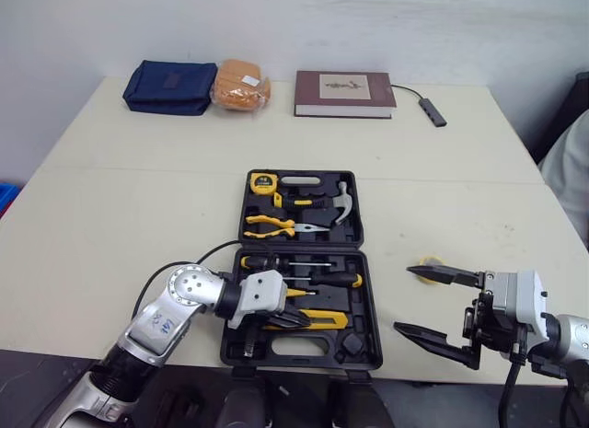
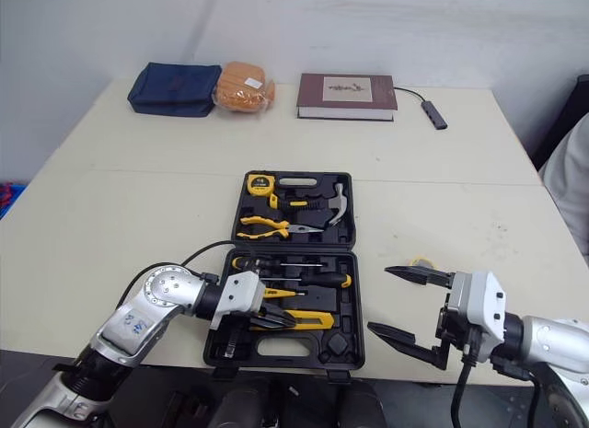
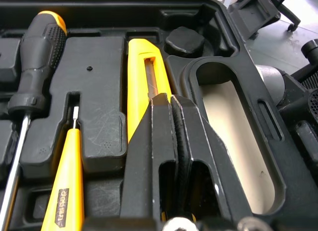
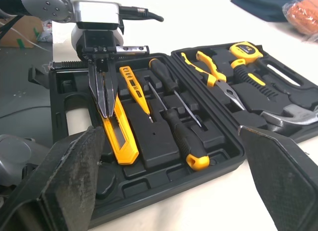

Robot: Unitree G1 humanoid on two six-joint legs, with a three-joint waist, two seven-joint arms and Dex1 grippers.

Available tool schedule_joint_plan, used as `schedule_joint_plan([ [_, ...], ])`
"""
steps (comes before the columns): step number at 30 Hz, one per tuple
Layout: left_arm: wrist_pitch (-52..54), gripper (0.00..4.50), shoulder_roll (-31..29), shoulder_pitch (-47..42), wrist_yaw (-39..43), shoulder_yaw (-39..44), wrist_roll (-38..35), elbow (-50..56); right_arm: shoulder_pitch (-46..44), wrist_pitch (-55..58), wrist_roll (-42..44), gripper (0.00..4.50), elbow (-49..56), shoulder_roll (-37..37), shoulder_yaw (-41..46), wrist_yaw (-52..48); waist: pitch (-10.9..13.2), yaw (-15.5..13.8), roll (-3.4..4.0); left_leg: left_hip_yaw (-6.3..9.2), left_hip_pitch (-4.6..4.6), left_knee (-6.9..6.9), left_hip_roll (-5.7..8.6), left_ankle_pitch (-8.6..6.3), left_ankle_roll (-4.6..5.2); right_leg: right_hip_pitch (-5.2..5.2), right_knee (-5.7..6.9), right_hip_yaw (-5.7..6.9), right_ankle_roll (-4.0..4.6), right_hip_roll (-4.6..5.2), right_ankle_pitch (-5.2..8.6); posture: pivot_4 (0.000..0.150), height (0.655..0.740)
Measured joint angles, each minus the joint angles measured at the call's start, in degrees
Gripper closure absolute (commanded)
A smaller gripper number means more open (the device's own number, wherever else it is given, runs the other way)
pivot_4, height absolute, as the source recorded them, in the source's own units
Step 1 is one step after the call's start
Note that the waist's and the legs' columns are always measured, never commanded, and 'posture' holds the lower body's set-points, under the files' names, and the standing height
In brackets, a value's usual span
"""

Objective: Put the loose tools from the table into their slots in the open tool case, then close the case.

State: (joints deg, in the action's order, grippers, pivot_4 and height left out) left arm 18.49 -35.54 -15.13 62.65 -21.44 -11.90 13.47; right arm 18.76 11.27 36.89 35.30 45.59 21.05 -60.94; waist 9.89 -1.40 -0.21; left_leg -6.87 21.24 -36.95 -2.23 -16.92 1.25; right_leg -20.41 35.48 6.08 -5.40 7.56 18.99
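The left claw (image 4: 106, 112), clenched, rests its tips on the knife (image 4: 123, 141) lying in its slot in the near half of the case (image 1: 354, 345); this light, rigid, smooth tool likely seats best pressed mid-body, while the right claw (image 1: 405, 300) hangs released nearby.

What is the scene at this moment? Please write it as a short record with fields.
Tool case: open, in the middle of the table
Left gripper: shut, tips at the yellow knife in the case's near half
Right gripper: open, over the table right of the case
Loose item: small roll of yellow tape on the table near the right gripper
Far edge: blue pouch, orange packet, book
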Motion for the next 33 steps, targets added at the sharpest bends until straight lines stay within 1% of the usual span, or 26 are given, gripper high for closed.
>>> schedule_joint_plan([
  [5,4.2,4.45,0.4,0.4,-0.9,0.3,-1.8,0.4,-0.1,0.0,-0.1,0.00,-0.1,-0.1,0.0,0.0,-0.3,0.0,0.12,0.00,-0.02,0.04,-0.07,-0.02,-0.03,-0.01,-0.02,-0.03,0.05,-0.02,0.03,0.150,0.7400],
  [9,3.9,4.45,0.2,0.8,-0.9,0.4,-2.0,0.4,-0.2,0.0,-0.3,0.00,-0.1,-0.1,0.0,-0.1,-0.4,0.0,0.21,0.00,-0.02,0.06,-0.09,-0.02,-0.04,-0.02,-0.06,-0.04,0.08,-0.01,0.04,0.150,0.7400],
  [12,0.6,4.45,0.2,2.1,-1.2,0.9,-1.9,0.0,-0.3,0.0,-0.4,0.00,-0.2,-0.2,0.0,-0.1,-0.4,0.1,0.24,0.00,-0.01,0.15,-0.12,-0.03,-0.06,-0.07,-0.08,-0.05,0.17,-0.02,0.09,0.150,0.7400],
  [15,-6.6,4.45,1.9,3.6,-1.2,2.6,-2.3,-2.5,0.1,-0.5,-0.5,0.00,-2.1,-0.4,0.4,-0.6,-0.3,0.0,0.38,0.00,0.07,0.22,-0.13,-0.03,-0.08,-0.18,-0.11,-0.04,0.25,-0.02,0.13,0.150,0.7400],
  [17,-9.5,4.45,3.1,4.3,-1.4,3.6,-2.6,-3.5,0.7,-1.8,-1.2,0.00,-4.2,-0.8,1.5,-1.1,-0.2,-0.2,0.32,0.01,0.16,0.20,-0.12,-0.01,-0.08,-0.24,-0.12,0.00,0.19,0.00,0.10,0.150,0.7400],
  [21,-13.7,4.45,3.8,4.6,-1.7,8.5,-4.2,-6.6,1.8,-4.9,-2.0,0.00,-8.6,-1.9,4.7,-1.9,0.0,-0.1,0.17,0.00,0.34,0.20,-0.12,-0.01,-0.07,-0.37,-0.15,0.04,0.14,0.00,0.08,0.150,0.7400],
  [22,-13.7,3.95,4.0,4.7,-1.6,9.5,-5.2,-6.7,2.0,-6.0,-2.4,0.00,-9.9,-2.4,5.3,-2.0,0.1,-0.1,0.13,-0.01,0.40,0.21,-0.11,-0.02,-0.05,-0.42,-0.17,0.04,0.13,-0.01,0.07,0.150,0.7400],
  [23,-13.3,3.66,4.2,4.8,-1.8,10.6,-6.5,-6.3,2.0,-7.4,-2.6,0.00,-11.7,-3.6,6.8,-2.0,0.2,-0.1,0.01,-0.01,0.49,0.20,-0.12,0.07,0.11,-0.51,-0.17,0.06,0.12,-0.02,0.06,0.150,0.7400],
  [24,-12.1,3.27,4.2,5.1,-2.2,12.1,-8.2,-4.9,2.0,-9.5,-3.3,0.00,-14.1,-4.4,8.1,-2.0,0.2,0.0,-0.06,-0.01,0.69,0.20,-0.12,0.13,0.22,-0.69,-0.16,0.07,0.10,-0.04,0.06,0.150,0.7400],
  [25,-11.1,2.75,3.9,5.7,-2.9,14.1,-9.9,-3.2,2.1,-12.1,-4.2,0.00,-17.0,-5.4,9.9,-1.9,0.2,0.0,-0.11,0.00,0.93,0.19,-0.12,0.15,0.24,-0.91,-0.16,0.08,0.08,-0.05,0.04,0.150,0.7400],
  [26,-10.5,2.37,3.3,6.3,-3.5,16.6,-11.3,-2.1,2.2,-14.4,-4.8,0.00,-20.2,-6.3,11.9,-1.7,0.2,0.1,-0.12,-0.03,1.07,0.16,-0.11,0.25,0.11,-1.04,-0.13,0.09,0.06,-0.07,0.03,0.150,0.7400],
  [29,-10.0,0.98,0.6,9.8,-6.6,25.2,-12.9,-1.0,2.3,-22.2,-7.6,0.00,-28.9,-7.7,16.3,-1.2,0.3,0.3,-0.10,-0.13,1.04,0.17,-0.09,0.31,0.00,-1.06,-0.14,0.10,0.04,-0.16,0.04,0.150,0.7400],
  [31,-11.7,0.09,-0.6,12.6,-8.2,30.5,-12.8,-3.0,2.1,-26.1,-8.8,0.00,-33.6,-8.1,18.6,-0.5,0.3,0.4,-0.11,-0.17,1.01,0.15,-0.07,0.25,0.12,-1.06,-0.10,0.09,0.02,-0.15,0.04,0.150,0.7400],
  [33,-14.4,0.09,-0.9,15.3,-10.1,36.1,-12.4,-6.9,1.6,-29.7,-10.2,0.00,-38.4,-8.3,20.2,1.1,0.4,0.5,-0.15,-0.17,0.99,0.11,-0.07,0.16,0.28,-1.07,-0.06,0.05,-0.02,-0.12,0.02,0.150,0.7400],
])
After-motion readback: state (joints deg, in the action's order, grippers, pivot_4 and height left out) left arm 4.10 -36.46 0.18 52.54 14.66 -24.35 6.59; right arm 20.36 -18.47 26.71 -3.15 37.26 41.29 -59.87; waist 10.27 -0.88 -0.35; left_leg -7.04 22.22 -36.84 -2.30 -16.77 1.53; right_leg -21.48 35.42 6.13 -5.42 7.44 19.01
